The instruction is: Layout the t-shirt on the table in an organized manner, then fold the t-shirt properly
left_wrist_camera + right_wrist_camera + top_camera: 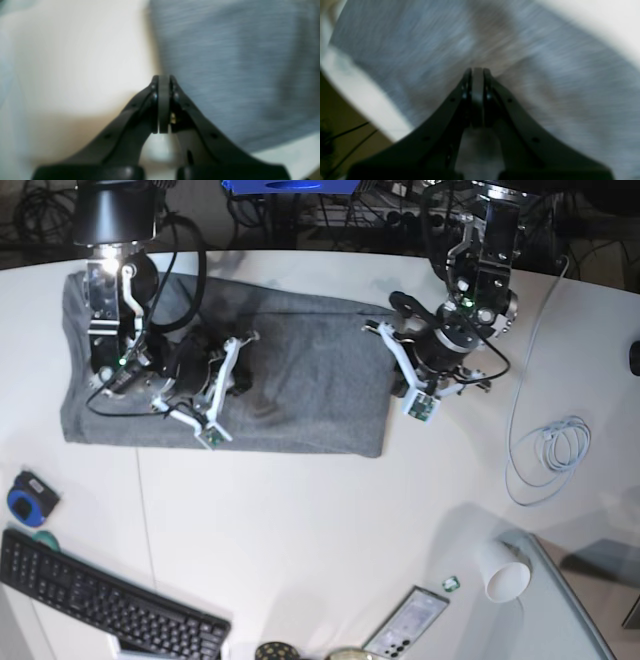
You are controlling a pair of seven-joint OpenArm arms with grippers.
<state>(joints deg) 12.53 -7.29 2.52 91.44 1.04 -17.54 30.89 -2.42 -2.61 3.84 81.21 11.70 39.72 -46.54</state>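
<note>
Grey heather cotton, the t-shirt [280, 380] lies spread as a broad rectangle on the far left part of the white table [330, 510], with creases near its middle. Over the t-shirt's left-middle stretch hangs the right gripper [477, 71], its fingers pressed together with no cloth between them; the wrist view shows only blurred fabric beneath the tips. Just off the t-shirt's right edge hangs the left gripper [163, 77], fingers likewise squeezed together on nothing, with bare table on one side of the tips and grey cloth on the other. Well away from the t-shirt, toward the near edge of the table, sit a black keyboard [100, 605], a white paper cup [505, 575] on its side and a phone [405, 625]; a coiled white cable [545, 460] lies right of the t-shirt
</note>
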